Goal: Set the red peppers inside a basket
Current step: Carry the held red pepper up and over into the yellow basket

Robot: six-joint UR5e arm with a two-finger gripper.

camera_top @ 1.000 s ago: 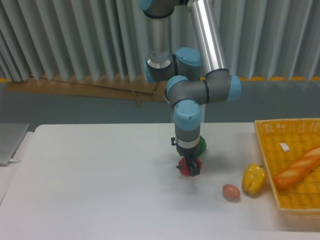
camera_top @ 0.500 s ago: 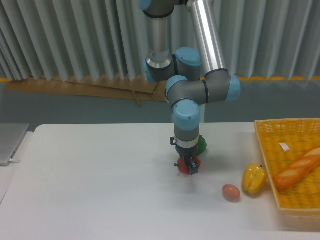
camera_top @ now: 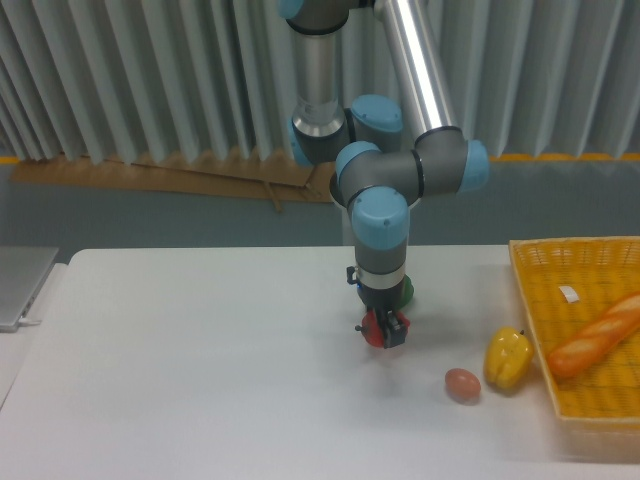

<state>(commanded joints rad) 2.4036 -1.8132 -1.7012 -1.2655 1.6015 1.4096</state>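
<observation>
My gripper (camera_top: 384,330) points straight down over the middle of the white table and is shut on the small red pepper (camera_top: 378,331), which shows between the dark fingers and hangs just above the tabletop. The yellow-orange wicker basket (camera_top: 528,290) stands at the right edge of the table, well to the right of the gripper, and runs out of view.
A green pepper (camera_top: 403,291) lies just behind the gripper, partly hidden by the wrist. A yellow pepper (camera_top: 507,359) and a brown egg (camera_top: 462,384) lie between the gripper and the basket. A bread loaf (camera_top: 595,335) and a small white tag (camera_top: 569,294) lie in the basket. A grey object (camera_top: 22,285) sits at the left edge.
The gripper has risen slightly with the red pepper in it and shifted a little to the right. Nothing else has moved.
</observation>
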